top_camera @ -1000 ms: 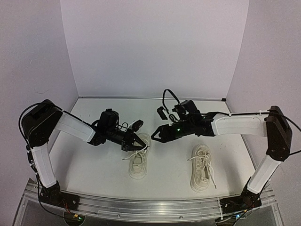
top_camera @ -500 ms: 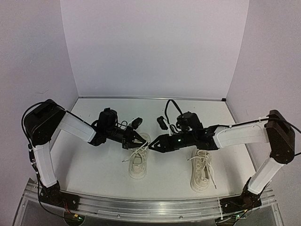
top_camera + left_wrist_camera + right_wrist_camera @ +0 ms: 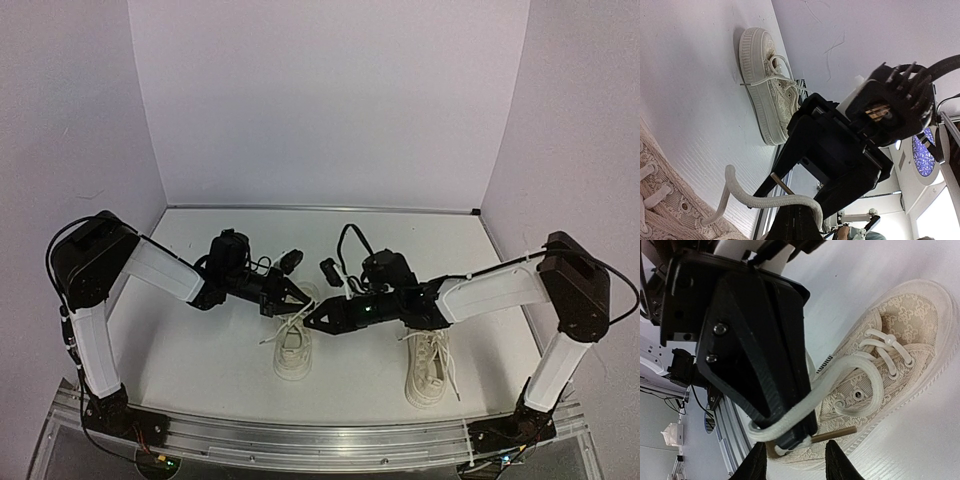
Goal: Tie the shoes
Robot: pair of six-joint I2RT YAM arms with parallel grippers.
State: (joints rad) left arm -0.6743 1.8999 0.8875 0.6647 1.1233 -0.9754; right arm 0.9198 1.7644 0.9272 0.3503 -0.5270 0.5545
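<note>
Right wrist view: left gripper clamped on the lace, lifting it clear of the shoe just below; right gripper jaws apart either side of that lace, seemingly to grab it.

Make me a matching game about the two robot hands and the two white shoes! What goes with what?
Things:
1. left hand
2. right hand
3. left-side shoe
4. right-side shoe

States:
a. fingers apart
b. no hand touching it
c. shut on a white lace
d. its lace is lifted up between the hands

Pairs: 1-c, 2-a, 3-d, 4-b
</note>
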